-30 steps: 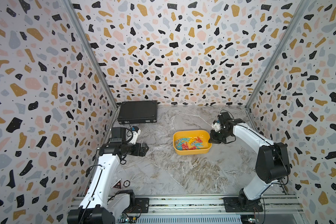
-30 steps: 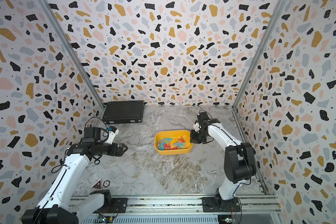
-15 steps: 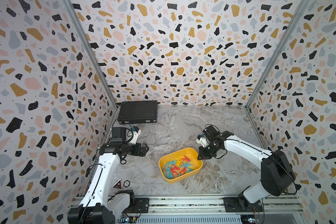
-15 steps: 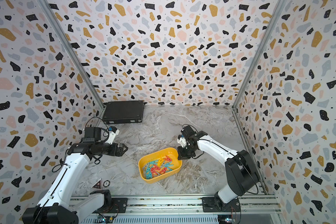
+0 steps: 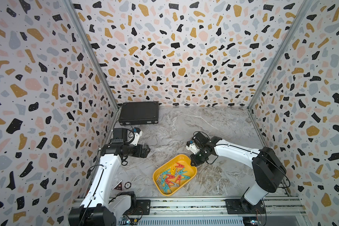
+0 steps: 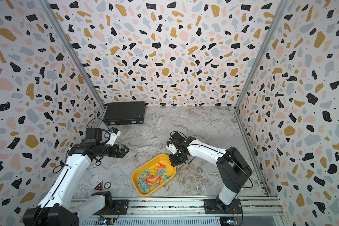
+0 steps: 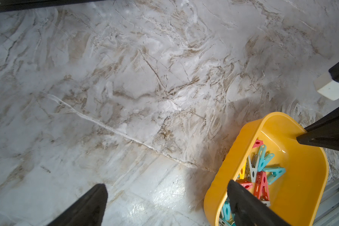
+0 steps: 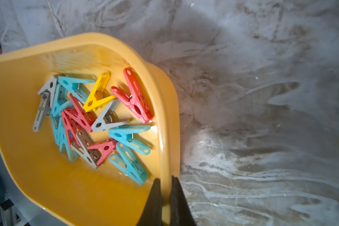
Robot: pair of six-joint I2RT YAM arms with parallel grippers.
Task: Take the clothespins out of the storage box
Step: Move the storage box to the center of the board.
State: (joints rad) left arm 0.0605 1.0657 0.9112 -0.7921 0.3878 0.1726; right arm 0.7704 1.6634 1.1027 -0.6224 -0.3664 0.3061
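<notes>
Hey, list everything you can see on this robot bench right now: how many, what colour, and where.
clothespins: about fourteen, piled so the count is rough; teal, red, grey, one yellow; all inside the tray.
tray: one, yellow, near the table's front edge, between the arms.
case: one, black, back corner on the left arm's side.
triangular sticker: one, dark with red, by the left arm's base.
round disc: one, dark with a white centre, beside the sticker.
table: one, grey-brown marble pattern.
walls: three, white with coloured flecks, around the table.
left pincer: one, black, open, above the table, apart from the tray.
right pincer: one, black, shut on the tray's rim.
</notes>
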